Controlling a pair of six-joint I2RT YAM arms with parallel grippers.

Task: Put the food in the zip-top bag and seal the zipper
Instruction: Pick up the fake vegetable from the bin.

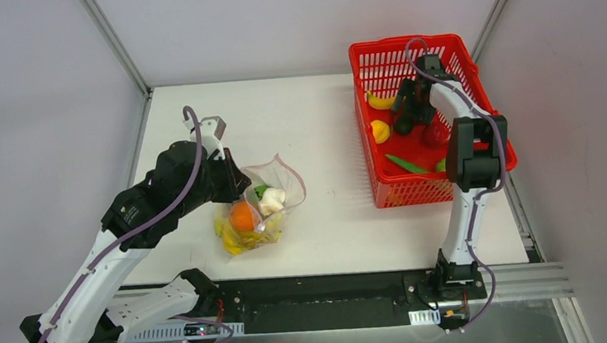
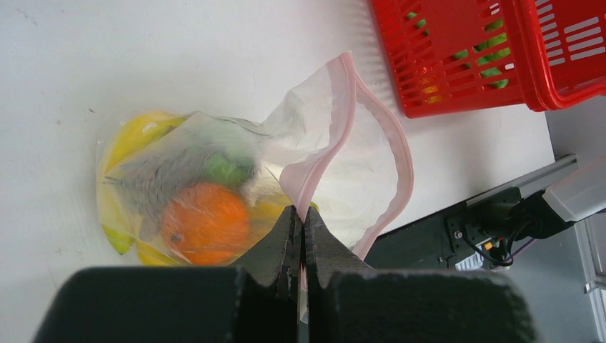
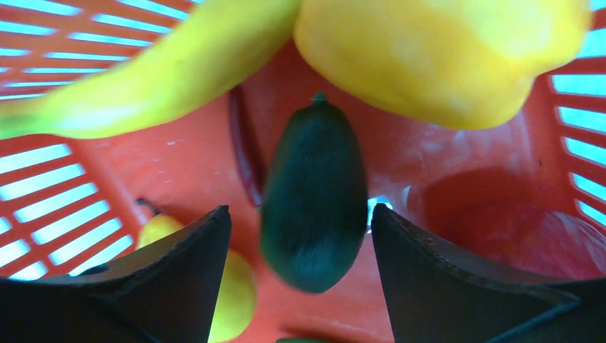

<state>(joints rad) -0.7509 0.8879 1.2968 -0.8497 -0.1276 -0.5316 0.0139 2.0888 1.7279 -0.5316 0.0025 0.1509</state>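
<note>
Jaws apart on right gripper (image 3: 300, 209), straddling dark green food piece (image 3: 314, 193) in red basket (image 3: 43, 179), long axis 12-to-6, clear of both; left gripper (image 2: 301, 214) clamped on zipper (image 2: 309, 168), zip-top bag (image 2: 357, 186) at 8 o'clock from basket in top view.

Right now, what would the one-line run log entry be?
left hand: shut on zipper | zip-top bag: unsealed, orange inside | right hand: open astride dark green vegetable in red basket
</note>
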